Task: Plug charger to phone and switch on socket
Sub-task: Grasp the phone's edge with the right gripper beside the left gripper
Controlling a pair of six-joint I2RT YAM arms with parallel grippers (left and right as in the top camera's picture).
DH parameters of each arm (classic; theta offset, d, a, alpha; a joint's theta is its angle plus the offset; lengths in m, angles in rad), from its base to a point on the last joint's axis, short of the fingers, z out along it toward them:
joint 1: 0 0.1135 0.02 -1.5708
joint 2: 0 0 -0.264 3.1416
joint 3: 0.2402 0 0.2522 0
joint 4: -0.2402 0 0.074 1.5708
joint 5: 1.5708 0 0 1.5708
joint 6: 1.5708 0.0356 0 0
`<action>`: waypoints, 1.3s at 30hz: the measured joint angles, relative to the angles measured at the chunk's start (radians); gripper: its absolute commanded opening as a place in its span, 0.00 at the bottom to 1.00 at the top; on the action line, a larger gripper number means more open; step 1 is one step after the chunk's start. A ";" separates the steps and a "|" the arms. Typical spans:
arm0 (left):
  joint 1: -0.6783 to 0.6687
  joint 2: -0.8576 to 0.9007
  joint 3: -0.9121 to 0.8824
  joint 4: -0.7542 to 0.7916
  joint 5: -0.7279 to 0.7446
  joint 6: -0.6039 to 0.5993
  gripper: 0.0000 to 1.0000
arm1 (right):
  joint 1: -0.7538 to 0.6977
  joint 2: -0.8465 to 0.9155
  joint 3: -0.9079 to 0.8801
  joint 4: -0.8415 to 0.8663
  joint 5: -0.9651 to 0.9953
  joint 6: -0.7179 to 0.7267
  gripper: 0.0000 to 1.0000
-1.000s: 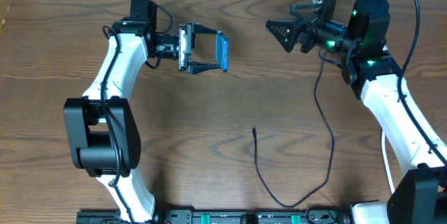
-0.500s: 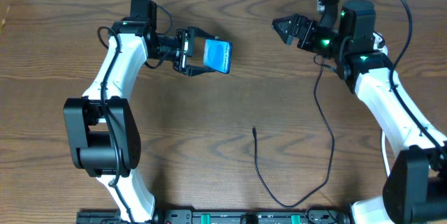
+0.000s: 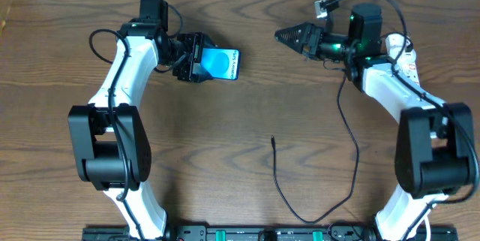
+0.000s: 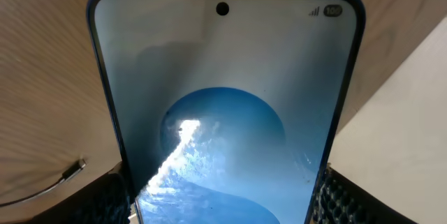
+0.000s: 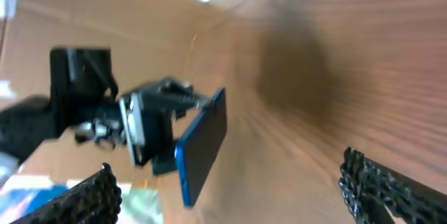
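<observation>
Left gripper [image 3: 201, 64]: clamping the phone [image 3: 222, 64] by its lower edges, fingers [image 4: 117, 197] pressing on both sides.
Phone: hanging in the air over the far left of the table [image 3: 225, 158], blue screen facing up.
Right gripper [image 3: 281, 35]: standing wide apart, holding nothing, pointing at the phone from well apart.
Charger [image 3: 352, 158]: lying loose on the table, connector tip [image 3: 272, 140] resting near the middle, cable looping toward the near edge and climbing toward the right arm [image 3: 390, 91].
Socket [image 3: 405, 49]: showing white and red behind the right arm, partly hidden.
</observation>
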 measured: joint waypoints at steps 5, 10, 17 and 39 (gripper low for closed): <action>-0.019 0.000 0.000 0.004 -0.070 -0.050 0.07 | 0.000 0.050 0.000 0.016 -0.102 0.007 0.99; -0.061 0.000 0.000 0.007 -0.129 -0.089 0.07 | 0.005 0.057 0.000 0.026 -0.133 -0.006 0.99; -0.122 0.000 0.000 0.092 -0.171 -0.119 0.07 | 0.038 0.057 0.000 0.022 -0.120 -0.010 0.96; -0.140 0.000 0.000 0.114 -0.183 -0.121 0.07 | 0.148 0.057 0.000 -0.106 -0.011 -0.091 0.97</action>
